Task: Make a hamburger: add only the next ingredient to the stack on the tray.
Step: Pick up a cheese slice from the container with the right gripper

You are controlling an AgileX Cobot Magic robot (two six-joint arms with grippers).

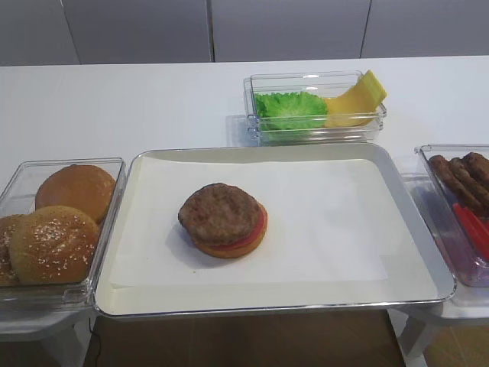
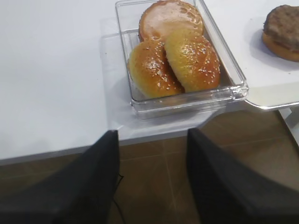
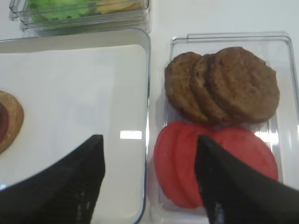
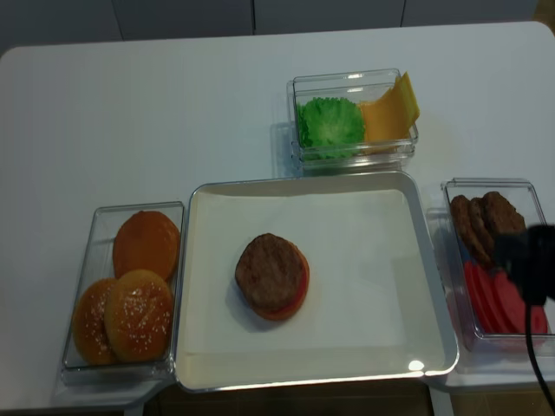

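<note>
Your yellow cheese slice [image 4: 389,111], tilted against its clear container [image 4: 350,154]; white table [image 4: 173,121]; both grippers [image 3: 149,154] [image 2: 152,144] wide open, empty.

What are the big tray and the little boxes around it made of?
The tray looks like metal, silvery with a polished rim that mirrors the light; a matte white sheet, probably paper, lines it. The boxes, such as the bun box and the patty box, seem clear hard plastic: you see the food through their glossy walls.

Bright even overhead light, glare spots on tray [image 4: 414,365], soft wrist-view blur
</note>
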